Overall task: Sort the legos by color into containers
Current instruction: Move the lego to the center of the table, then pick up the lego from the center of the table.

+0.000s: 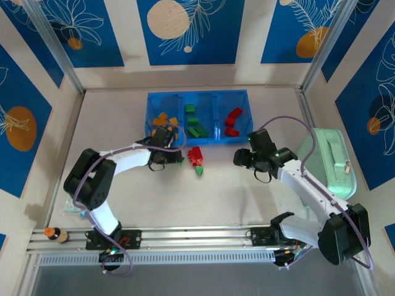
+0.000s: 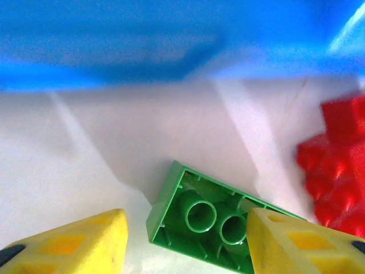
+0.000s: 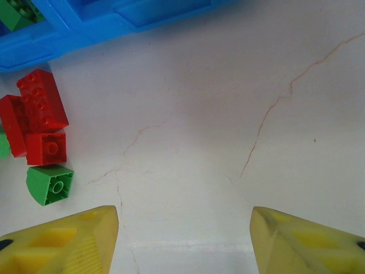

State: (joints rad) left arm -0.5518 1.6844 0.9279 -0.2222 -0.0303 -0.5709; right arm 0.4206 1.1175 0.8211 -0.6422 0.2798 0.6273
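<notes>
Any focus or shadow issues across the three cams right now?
Left wrist: blue tray wall badly defocused, red bricks soft, upturned green brick fairly sharp, broad shadow on the table beside it. Right wrist: sharp, hairline cracks in the table readable. Top external: evenly lit, crisp.

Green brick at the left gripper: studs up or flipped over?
Flipped over: the green brick shows its hollow underside, two round tubes, lying on the table at the left gripper.
</notes>
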